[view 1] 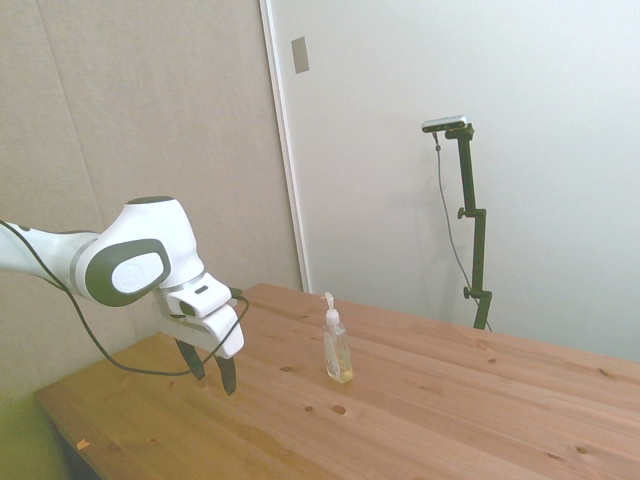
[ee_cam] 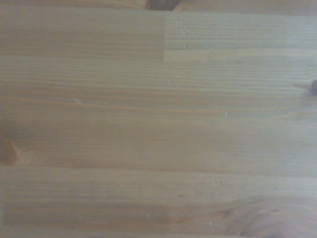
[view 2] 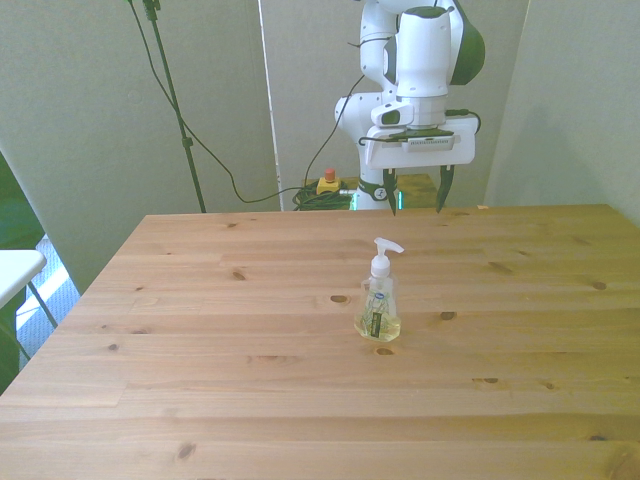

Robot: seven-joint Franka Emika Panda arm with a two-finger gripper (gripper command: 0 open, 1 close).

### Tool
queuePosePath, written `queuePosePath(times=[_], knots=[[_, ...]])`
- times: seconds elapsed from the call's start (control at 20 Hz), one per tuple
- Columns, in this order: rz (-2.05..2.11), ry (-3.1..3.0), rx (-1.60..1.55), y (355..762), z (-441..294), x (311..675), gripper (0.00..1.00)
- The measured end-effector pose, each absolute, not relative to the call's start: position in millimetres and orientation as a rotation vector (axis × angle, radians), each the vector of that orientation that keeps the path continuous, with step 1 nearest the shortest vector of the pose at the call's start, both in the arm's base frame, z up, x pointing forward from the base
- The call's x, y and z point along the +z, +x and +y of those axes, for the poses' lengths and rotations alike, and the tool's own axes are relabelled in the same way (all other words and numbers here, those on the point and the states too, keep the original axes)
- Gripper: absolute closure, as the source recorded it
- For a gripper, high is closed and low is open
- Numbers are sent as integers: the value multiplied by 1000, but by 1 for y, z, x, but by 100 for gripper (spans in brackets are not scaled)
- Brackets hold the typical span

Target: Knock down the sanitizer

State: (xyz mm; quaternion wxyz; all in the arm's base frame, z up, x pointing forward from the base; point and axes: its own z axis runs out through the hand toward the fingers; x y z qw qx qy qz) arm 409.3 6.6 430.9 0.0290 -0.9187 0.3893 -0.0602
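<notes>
We are looking at a wide wooden table (view 2: 200, 330) that is filling the lower part of the front and side views; the wrist view is showing only bare, slightly blurred planks of it. A pale wall with a white door frame is standing behind it.

Our white arm (view 1: 130, 262) is reaching in from the side view's left, and it is hanging just above the table near the far edge in the front view. Its gripper (view 2: 415, 195) is pointing down with its two dark fingers (view 2: 442, 190) spread well apart, holding nothing and touching nothing.

The sanitizer (view 2: 379, 300) is standing upright on the table, near the middle, with its white pump top up and a little yellowish liquid sitting in the bottom. In the front view it is sitting closer to the camera than the gripper and slightly toward the front view's left of it. In the side view it is standing to the right of the gripper, with bare table between them.

We are judging that the approach is the step in hand, as the bottle is not yet tipped. The next move is calling for us to carry the gripper across to the bottle and push it sideways, high on the body or at the pump, so that it is toppling rather than sliding.
</notes>
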Motion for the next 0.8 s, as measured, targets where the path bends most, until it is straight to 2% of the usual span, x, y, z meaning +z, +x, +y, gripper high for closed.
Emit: queuePosePath(times=[0.25, 0.3, 0.8], knots=[[1257, -2825, -152, 412, 1, 421, 0], [1286, -2814, -144, 414, -6, 418, 100], [1471, -2738, -169, 467, -58, 425, 100]])
